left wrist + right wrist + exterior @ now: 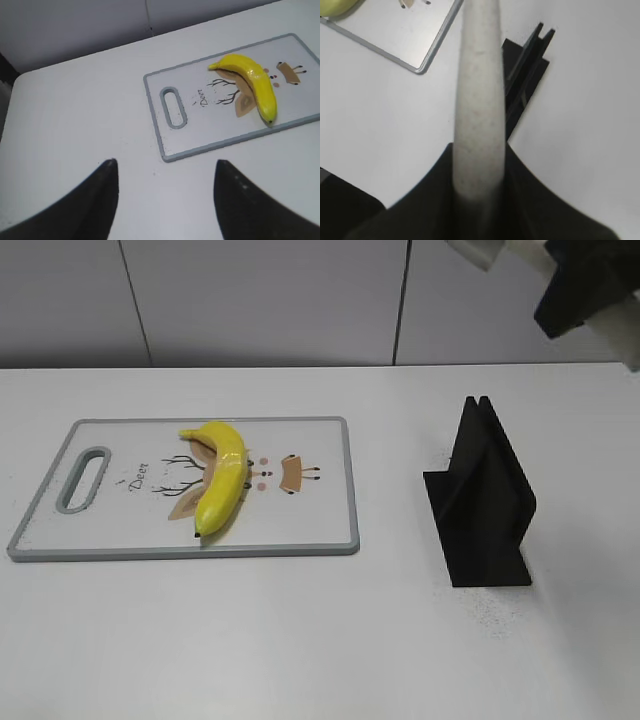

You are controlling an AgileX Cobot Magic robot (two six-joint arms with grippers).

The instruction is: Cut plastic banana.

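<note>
One banana [222,476] is seen lying whole on one board [60,540], toward its middle, on the tabletop [300,640]. One knife [477,100] is clenched in the right tool [479,192], raised near the one black stand [485,500], whose slot appears vacated. The left tool [165,190] is released and empty, held short of the board's handle end. The step in hand is judged to be the carrying of the knife to the banana; next, the blade must be aligned across the fruit and pressed down, perhaps with the banana steadied by the left tool.
</note>
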